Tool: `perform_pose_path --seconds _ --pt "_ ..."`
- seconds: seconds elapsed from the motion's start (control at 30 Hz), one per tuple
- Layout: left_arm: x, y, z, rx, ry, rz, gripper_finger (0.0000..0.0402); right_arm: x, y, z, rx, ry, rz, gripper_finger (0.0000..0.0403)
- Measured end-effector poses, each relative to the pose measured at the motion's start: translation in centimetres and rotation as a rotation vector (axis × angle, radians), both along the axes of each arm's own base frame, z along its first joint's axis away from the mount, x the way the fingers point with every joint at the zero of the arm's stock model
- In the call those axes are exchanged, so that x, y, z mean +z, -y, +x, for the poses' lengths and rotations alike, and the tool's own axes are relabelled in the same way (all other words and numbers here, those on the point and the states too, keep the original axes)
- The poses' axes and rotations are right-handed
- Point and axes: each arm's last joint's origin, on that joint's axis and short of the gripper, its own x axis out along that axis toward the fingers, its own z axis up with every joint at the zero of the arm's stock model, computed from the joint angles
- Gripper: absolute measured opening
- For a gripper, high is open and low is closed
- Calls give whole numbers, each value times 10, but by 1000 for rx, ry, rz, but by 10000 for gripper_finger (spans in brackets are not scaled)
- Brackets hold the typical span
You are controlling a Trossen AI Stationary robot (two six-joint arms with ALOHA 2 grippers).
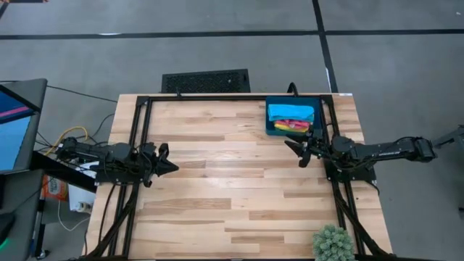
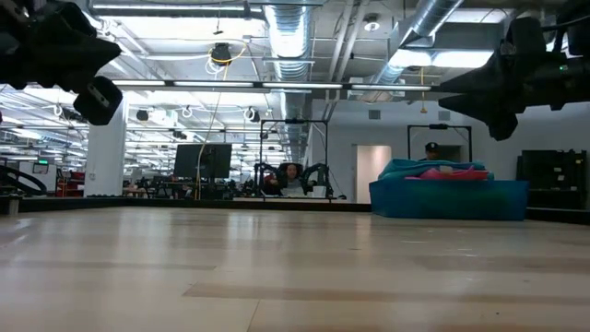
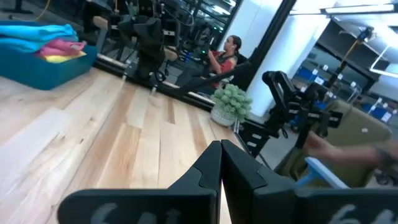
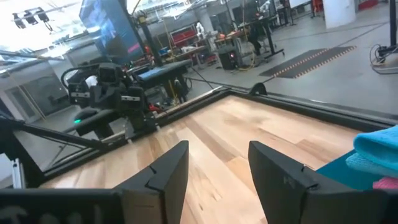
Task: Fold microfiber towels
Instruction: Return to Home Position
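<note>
Surface (image 1: 217, 188) is pale wood planks with black frame rails along both sides and the far edge, bare across the middle; blue bin (image 1: 270, 129) sits at the far right corner, touching the surface; microfiber towels (image 1: 291, 113) lie folded and stacked inside it, sky-blue on top, pink and yellow edges showing under it, a green one can't be made out; in the low view the stack (image 2: 433, 169) rises just over the bin wall (image 2: 449, 199); left tool (image 1: 170, 165) hangs over the left side of the surface, well apart from the bin, fingers pressed together and holding nothing, clear in the left wrist view (image 3: 221, 149); right tool (image 1: 293, 148) hangs just beside the bin's near edge, not touching it, fingers spread with a plain gap and nothing between, seen in the right wrist view (image 4: 217, 152); small potted succulent (image 1: 333, 243) at the near right corner; grey floor with dark tape lines; black ribbed mat (image 1: 205, 80) just beyond the far edge; monitor (image 1: 14, 123) off the left side; low view shows an open workshop, ceiling ducts, strip lights, benches, other rigs; a person (image 2: 293, 177) sits far back.
</note>
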Motion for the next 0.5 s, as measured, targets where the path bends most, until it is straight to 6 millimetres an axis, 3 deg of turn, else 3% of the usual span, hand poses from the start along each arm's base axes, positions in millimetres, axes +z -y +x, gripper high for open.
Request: perform_pose_path --seconds 0.5 --pt "0 -1 0 18 -3 -20 0 -1 0 0 1 -7 0 193"
